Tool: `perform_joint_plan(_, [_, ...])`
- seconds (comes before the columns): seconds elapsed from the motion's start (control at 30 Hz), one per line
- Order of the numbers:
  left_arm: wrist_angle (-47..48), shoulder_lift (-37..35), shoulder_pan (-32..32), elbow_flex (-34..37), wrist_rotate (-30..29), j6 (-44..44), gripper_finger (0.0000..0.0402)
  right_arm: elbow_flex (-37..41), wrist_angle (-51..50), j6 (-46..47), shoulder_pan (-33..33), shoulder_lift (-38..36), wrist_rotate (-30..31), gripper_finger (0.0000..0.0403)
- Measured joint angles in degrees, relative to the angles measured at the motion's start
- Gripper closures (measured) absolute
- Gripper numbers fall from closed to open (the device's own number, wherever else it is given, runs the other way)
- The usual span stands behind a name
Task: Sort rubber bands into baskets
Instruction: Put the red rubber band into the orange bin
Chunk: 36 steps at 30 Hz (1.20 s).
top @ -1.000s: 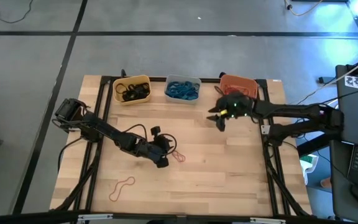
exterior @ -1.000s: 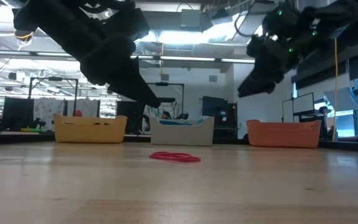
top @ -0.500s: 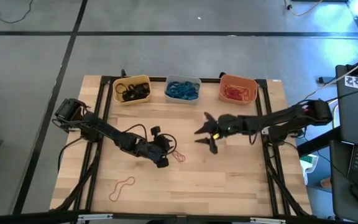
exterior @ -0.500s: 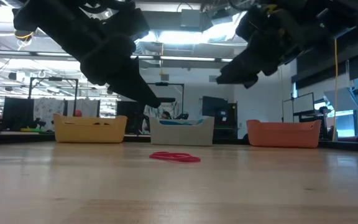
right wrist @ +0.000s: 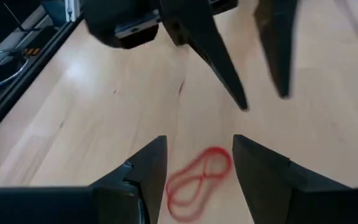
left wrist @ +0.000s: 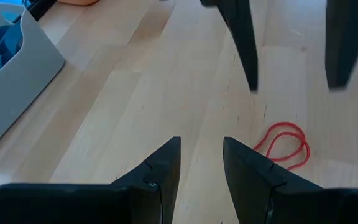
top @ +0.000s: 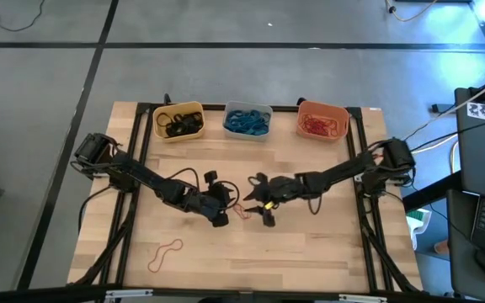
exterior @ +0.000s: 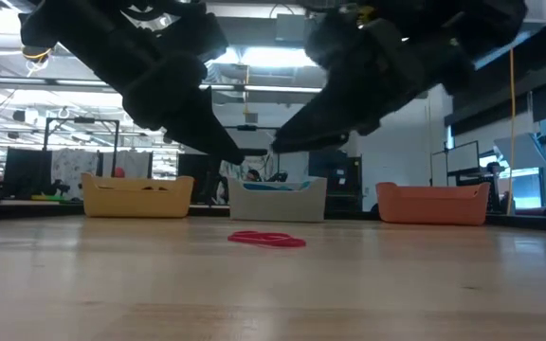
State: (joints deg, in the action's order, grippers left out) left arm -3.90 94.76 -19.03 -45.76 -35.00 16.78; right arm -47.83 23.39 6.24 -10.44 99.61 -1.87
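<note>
A red rubber band (top: 242, 210) lies flat on the wooden table in a figure-eight, also seen in the low view (exterior: 266, 240). My left gripper (top: 229, 209) is open and hovers just left of it; in the left wrist view (left wrist: 201, 142) the band (left wrist: 283, 124) lies ahead of the fingers. My right gripper (top: 258, 202) is open and hovers just right of the band, which shows between its fingers (right wrist: 199, 140) in its wrist view (right wrist: 199, 177). Neither touches it. The yellow basket (top: 179, 122) holds black bands, the grey basket (top: 247, 120) blue ones, the orange basket (top: 322, 120) red ones.
A pale orange rubber band (top: 165, 252) lies on the table near the front left. The three baskets stand in a row along the far edge. Dark frame rails (top: 369, 227) run along the table's left and right sides. The two grippers face each other closely.
My right gripper has gone from beside the orange basket toward the table's left and near edges and down, ending just right of the red band and facing my left gripper. The band has not moved.
</note>
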Motion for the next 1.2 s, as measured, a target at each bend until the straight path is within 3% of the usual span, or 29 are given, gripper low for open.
perform_joint_plan(0.37, [0.3,0.0,0.0,0.0,0.0,0.0,0.0284,-7.9,-6.9,1.1,-0.5,10.6,3.9,0.0221])
perform_joint_plan(0.8, [0.3,0.0,-0.1,0.0,0.0,0.2,0.0284,-7.8,-9.5,-0.4,-1.3,12.9,5.1,0.0224])
perform_joint_plan(0.93, [0.3,0.0,-0.1,0.0,0.0,0.3,0.0284,-7.8,-9.8,-0.9,-1.6,12.9,5.9,0.0258])
perform_joint_plan(1.2, [0.3,0.0,-0.1,0.0,0.0,0.4,0.0284,-7.9,-11.1,-0.9,-1.6,12.8,6.4,0.037])
